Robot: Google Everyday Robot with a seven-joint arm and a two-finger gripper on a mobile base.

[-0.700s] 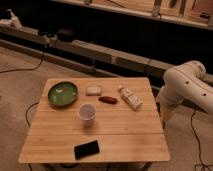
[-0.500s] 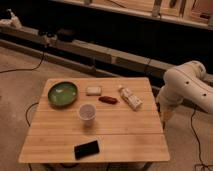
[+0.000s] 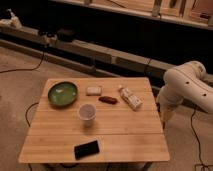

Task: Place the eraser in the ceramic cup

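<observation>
The eraser (image 3: 87, 149), a flat black rectangular block, lies near the front edge of the wooden table (image 3: 127, 131), left of centre. The ceramic cup (image 3: 87, 112), small, round and white, stands upright in the middle of the table, behind the eraser and apart from it. My white arm (image 3: 186, 86) hangs folded beside the table's right edge. The gripper (image 3: 164, 120) points down just off that edge, far from both the eraser and the cup and holding nothing that shows.
A wide green bowl (image 3: 62, 93) sits at the back left of the table. A small white block (image 3: 93, 90), a reddish-brown oblong thing (image 3: 108, 100) and a lying white bottle (image 3: 130, 97) are behind the cup. Cables run on the floor.
</observation>
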